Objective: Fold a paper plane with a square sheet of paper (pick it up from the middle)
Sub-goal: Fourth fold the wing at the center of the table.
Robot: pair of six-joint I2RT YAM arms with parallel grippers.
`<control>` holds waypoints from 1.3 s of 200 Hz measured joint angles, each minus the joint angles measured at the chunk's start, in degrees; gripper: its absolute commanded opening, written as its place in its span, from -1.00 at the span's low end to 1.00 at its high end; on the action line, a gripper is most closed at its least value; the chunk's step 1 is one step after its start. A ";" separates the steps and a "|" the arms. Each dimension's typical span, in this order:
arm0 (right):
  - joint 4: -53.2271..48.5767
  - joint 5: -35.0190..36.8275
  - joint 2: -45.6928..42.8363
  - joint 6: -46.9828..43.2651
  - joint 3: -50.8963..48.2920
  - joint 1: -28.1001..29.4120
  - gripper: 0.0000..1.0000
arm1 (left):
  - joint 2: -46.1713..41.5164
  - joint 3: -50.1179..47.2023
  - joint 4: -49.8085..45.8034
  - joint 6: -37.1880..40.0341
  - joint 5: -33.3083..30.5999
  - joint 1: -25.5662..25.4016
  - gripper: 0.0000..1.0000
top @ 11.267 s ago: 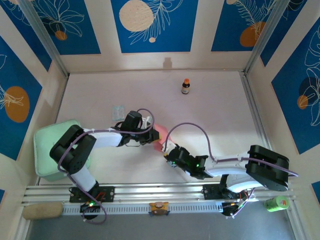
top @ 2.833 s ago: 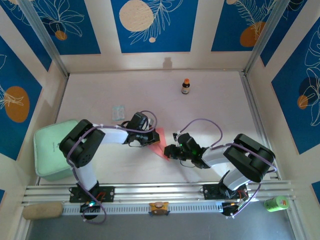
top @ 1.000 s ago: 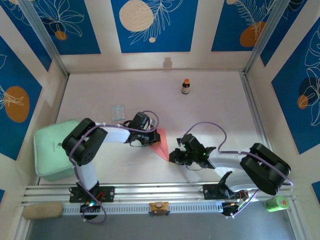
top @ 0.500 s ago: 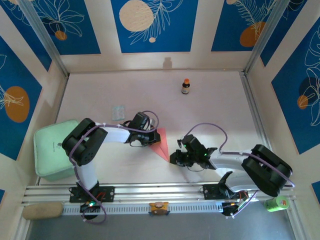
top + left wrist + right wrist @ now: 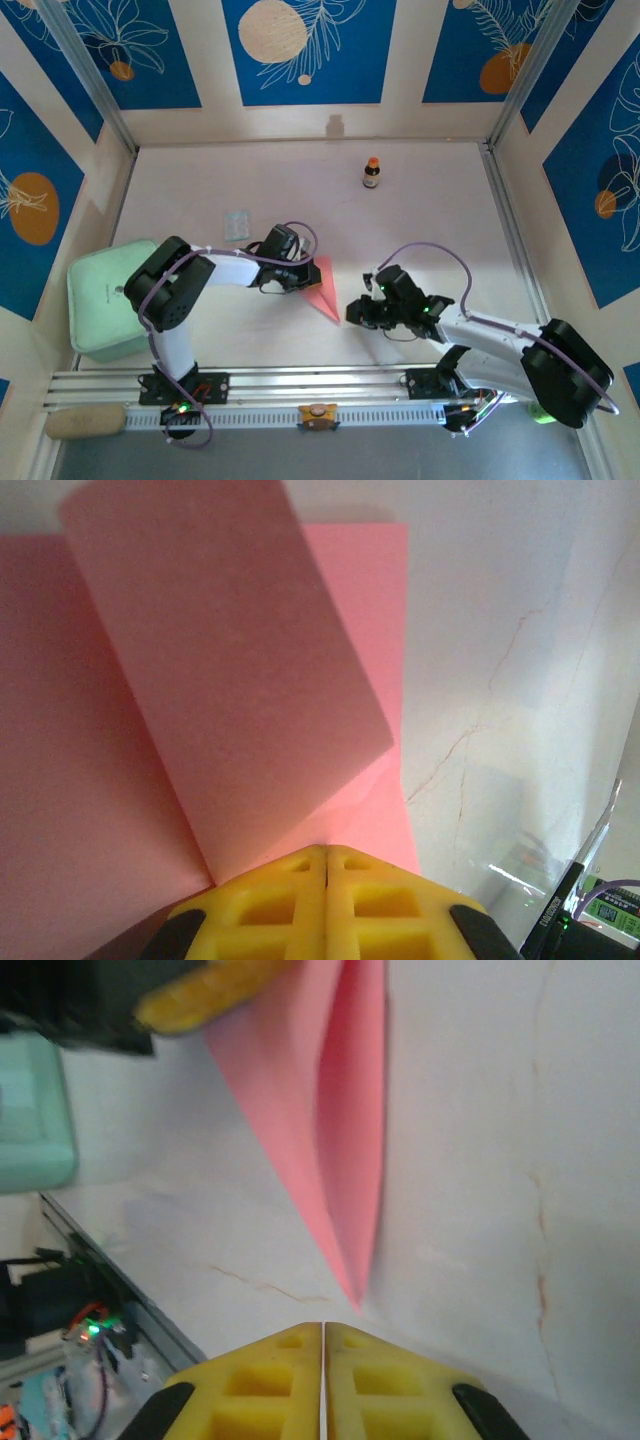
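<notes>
the paper plane [image 5: 322,290] [image 5: 230,680] [image 5: 330,1110], a salmon-pink folded triangle, lies on the pale table [image 5: 430,220] between the two arms, sharp tip toward the near edge. in the left wrist view one flap stands up from its crease. no writing shows on the paper.

your left gripper [image 5: 300,275] [image 5: 326,855] has its yellow fingers pressed together, tips at the plane's far left edge. you cannot tell whether paper is pinched between them.

your right gripper [image 5: 355,312] [image 5: 323,1330] is nearly closed, empty, and sits just short of the plane's tip, not touching it.

farther out: a small bottle [image 5: 372,173] with an orange cap stands near the back wall, its label too small to read. a pale translucent packet [image 5: 236,223] lies left of centre, and a mint-green box [image 5: 95,300] sits at the left edge.

compared with one second ago, the right gripper has drawn slightly right, away from the tip, and the right arm [image 5: 500,335] has swung its elbow lower and outward. the plane and left gripper have kept their places.
</notes>
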 measured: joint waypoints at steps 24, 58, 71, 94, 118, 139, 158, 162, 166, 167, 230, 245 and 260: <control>1.20 -2.16 4.98 -0.70 4.24 -1.86 -0.88 | 0.00 -0.09 0.31 0.00 0.00 0.00 -0.97; 4.98 -5.81 17.09 -1.14 10.71 -2.14 -0.88 | 0.00 -0.26 0.70 -0.02 0.00 0.00 -0.97; 5.88 -6.75 20.74 -1.22 12.35 -2.23 -0.87 | 0.00 -0.31 0.79 -0.02 0.00 0.00 -0.97; 7.23 -8.07 24.92 -1.29 13.94 -2.69 -0.87 | 0.00 -0.31 0.79 0.00 0.00 0.00 -0.97; 8.57 -9.25 27.10 -1.27 13.99 -3.43 -0.88 | 0.00 -0.31 0.79 -0.02 0.00 0.00 -0.97; 9.70 -9.94 27.76 -1.22 13.57 -3.89 -0.87 | 0.00 -0.31 0.79 0.00 0.00 0.00 -0.97; 10.86 -10.54 27.76 -1.03 12.90 -3.96 -0.88 | 0.00 -0.31 0.79 0.00 0.00 0.00 -0.97; 11.04 -10.71 27.76 -1.03 12.72 -3.96 -0.88 | 0.00 -0.31 0.79 0.00 0.00 0.00 -0.97; 11.06 -10.84 27.76 -1.01 12.61 -3.96 -0.87 | 0.00 -0.31 0.79 0.00 0.00 0.00 -0.97; 11.08 -10.84 27.76 -1.01 12.59 -3.93 -0.87 | 0.00 -0.31 0.79 0.00 0.00 0.00 -0.97; 12.22 -11.04 27.78 -0.85 10.43 -3.72 -0.88 | 0.00 -0.31 0.79 0.00 0.00 0.00 -0.97; 12.20 -11.02 27.76 -0.83 10.36 -3.58 -0.88 | 0.00 -0.31 0.79 0.00 0.00 0.00 -0.97; 12.15 -10.97 27.76 -0.85 10.25 -3.43 -0.88 | 0.00 -0.31 0.76 0.00 0.00 0.00 -0.97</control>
